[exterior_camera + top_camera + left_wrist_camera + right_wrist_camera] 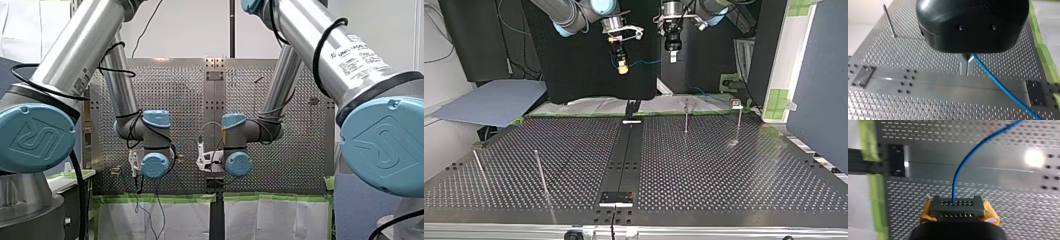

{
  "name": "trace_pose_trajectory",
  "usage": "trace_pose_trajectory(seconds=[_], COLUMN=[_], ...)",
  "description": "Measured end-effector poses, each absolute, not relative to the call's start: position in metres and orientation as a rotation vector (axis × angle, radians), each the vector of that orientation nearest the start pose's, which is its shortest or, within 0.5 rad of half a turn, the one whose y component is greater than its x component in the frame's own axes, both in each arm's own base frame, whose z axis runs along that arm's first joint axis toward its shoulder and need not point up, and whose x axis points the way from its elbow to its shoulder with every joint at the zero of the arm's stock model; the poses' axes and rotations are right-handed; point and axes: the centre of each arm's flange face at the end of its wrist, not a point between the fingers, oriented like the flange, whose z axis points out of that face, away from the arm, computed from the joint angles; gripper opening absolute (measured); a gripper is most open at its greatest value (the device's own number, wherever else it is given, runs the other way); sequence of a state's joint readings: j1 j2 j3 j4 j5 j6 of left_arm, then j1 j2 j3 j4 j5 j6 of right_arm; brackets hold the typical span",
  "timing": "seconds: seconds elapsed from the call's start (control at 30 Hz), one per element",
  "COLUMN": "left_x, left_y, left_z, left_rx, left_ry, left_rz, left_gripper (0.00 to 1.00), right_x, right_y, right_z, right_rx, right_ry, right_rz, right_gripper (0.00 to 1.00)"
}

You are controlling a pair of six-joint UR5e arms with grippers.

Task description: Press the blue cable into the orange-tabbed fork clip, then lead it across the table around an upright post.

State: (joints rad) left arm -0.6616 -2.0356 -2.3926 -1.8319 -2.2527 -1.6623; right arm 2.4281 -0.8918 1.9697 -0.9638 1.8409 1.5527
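Noted two upright posts [540, 172] near the tabletop's [724, 175] edge closest to the top view's camera, toward its left corner. Found two more posts [686, 117] close to the far edge, right of the dark centre strip [624, 160]. Observed right gripper [623, 69] and left gripper [672, 56] raised well above that far edge, near each other. Confirmed right gripper's yellow-padded fingers clenched on the blue cable [954, 187], rising from between them. Confirmed left gripper's metal fingers pressed together, grasping the same cable. Traced cable hanging in air between both grippers, clear of the tabletop.
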Motion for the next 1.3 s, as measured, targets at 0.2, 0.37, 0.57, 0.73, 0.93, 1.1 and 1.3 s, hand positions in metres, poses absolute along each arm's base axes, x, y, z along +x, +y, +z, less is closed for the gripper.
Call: trace_pose_trajectory(seconds=[0.2, 0.37, 0.57, 0.73, 0.93, 1.1, 1.3], left_x=[0.251, 0.250, 0.249, 0.249, 0.262, 0.274, 0.289], left_y=[-0.294, -0.294, -0.292, -0.289, -0.283, -0.276, -0.266], left_z=[0.068, 0.068, 0.066, 0.074, 0.092, 0.085, 0.069], left_rx=[-0.089, -0.089, -0.091, -0.115, -0.157, -0.172, -0.195], left_ry=[1.550, 1.550, 1.563, 1.567, 1.546, 1.551, 1.553], left_rz=[-0.079, -0.079, -0.059, -0.043, -0.085, -0.100, -0.123], left_gripper=[0.00, 0.00, 0.00, 0.00, 0.00, 0.00, 0.00], right_x=[0.469, 0.467, 0.474, 0.478, 0.485, 0.489, 0.495], right_y=[-0.264, -0.263, -0.271, -0.282, -0.295, -0.307, -0.319], right_z=[0.005, -0.003, 0.012, 0.042, 0.081, 0.107, 0.099], right_rx=[1.798, 1.811, 1.761, 1.656, 1.554, 1.492, 1.478], right_ry=[-0.895, -0.898, -0.928, -0.990, -1.019, -1.005, -0.984], right_rz=[1.462, 1.449, 1.477, 1.535, 1.677, 1.769, 1.841], right_gripper=[0.00, 0.00, 0.00, 0.00, 0.00, 0.00, 0.00])
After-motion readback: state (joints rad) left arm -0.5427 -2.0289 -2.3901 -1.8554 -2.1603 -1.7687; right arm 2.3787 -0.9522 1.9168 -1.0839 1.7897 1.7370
